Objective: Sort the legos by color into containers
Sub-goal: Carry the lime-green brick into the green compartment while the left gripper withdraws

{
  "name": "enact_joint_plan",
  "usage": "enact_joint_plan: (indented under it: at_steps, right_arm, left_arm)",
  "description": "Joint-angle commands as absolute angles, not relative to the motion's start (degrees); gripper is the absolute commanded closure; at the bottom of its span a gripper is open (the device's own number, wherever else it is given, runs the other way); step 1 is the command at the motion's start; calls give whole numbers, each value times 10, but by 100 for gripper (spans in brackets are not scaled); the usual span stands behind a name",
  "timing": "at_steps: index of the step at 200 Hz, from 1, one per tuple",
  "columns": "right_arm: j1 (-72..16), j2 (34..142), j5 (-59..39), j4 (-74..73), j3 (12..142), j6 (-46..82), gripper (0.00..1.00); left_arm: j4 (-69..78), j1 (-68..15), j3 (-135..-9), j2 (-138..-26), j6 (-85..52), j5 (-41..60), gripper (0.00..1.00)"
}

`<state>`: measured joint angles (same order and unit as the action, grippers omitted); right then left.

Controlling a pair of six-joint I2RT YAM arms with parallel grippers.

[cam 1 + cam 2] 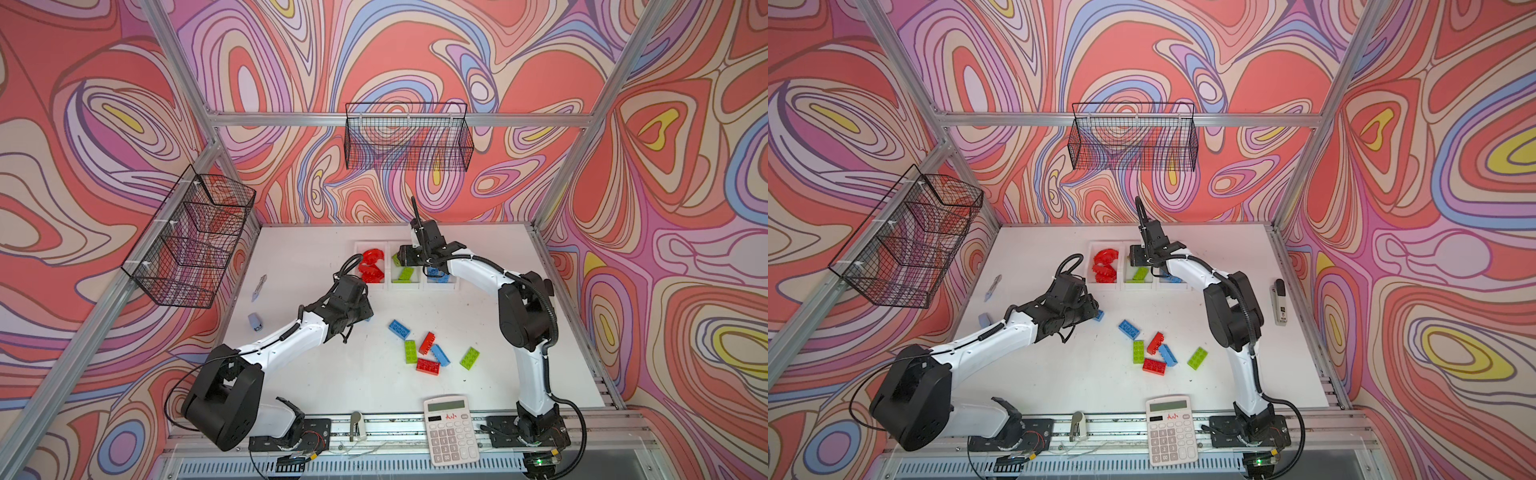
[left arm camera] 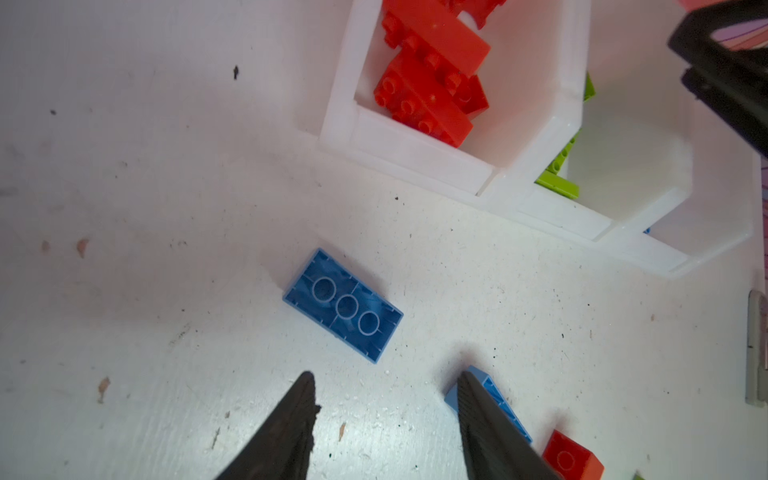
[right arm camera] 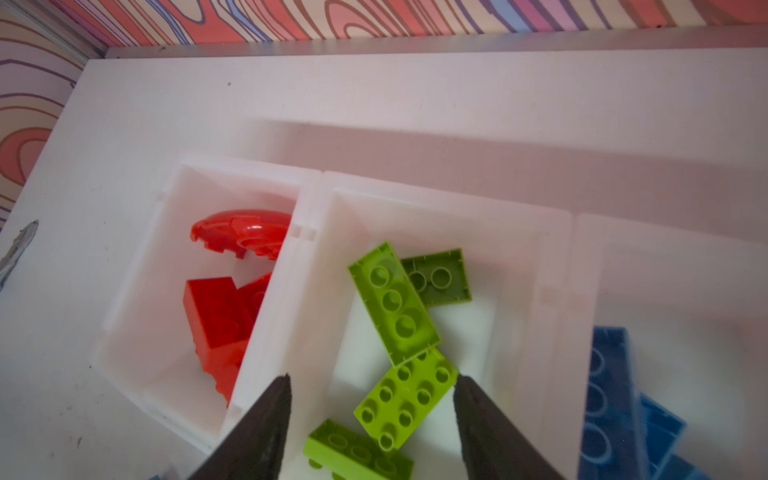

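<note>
Three joined white containers point(image 1: 419, 279) stand at the back middle, holding red legos point(image 1: 371, 266), green legos point(image 3: 395, 303) and blue legos point(image 3: 611, 395), one colour each. My right gripper point(image 3: 372, 377) hangs open over the green bin with nothing between its fingers; in a top view it point(image 1: 397, 259) hovers there. My left gripper point(image 2: 385, 376) is open and empty, low over the table point(image 1: 299, 365). An upside-down blue brick point(image 2: 343, 305) lies just ahead of it, and another blue brick point(image 2: 490, 395) sits beside one finger. Several loose red, green and blue bricks point(image 1: 428, 353) lie right of centre.
A calculator point(image 1: 451, 428) lies at the front edge. Black wire baskets hang on the back wall point(image 1: 409, 137) and the left wall point(image 1: 191, 237). A small grey-blue object point(image 1: 254, 321) and a thin tool point(image 1: 258, 287) lie at the left. A stapler-like item point(image 1: 1279, 301) lies at the right.
</note>
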<state>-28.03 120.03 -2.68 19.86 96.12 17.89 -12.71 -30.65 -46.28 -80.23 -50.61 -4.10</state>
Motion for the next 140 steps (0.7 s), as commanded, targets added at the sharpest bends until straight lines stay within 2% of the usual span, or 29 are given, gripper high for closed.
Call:
enact_joint_plan:
  at_steps: [1,73,140]
  right_arm:
    - [-272,1135,-6,183,917,173,33]
    - [-247,1018,19,182,802,183,34]
    - [-244,980,14,174,753,195,34]
  left_arm:
    - [-126,-305,-459,-823,-607,-40,40]
    - [-146,-303,-484,-881,-733,-54,37]
    - [-145,-296,-515,-928,-751,-62,35]
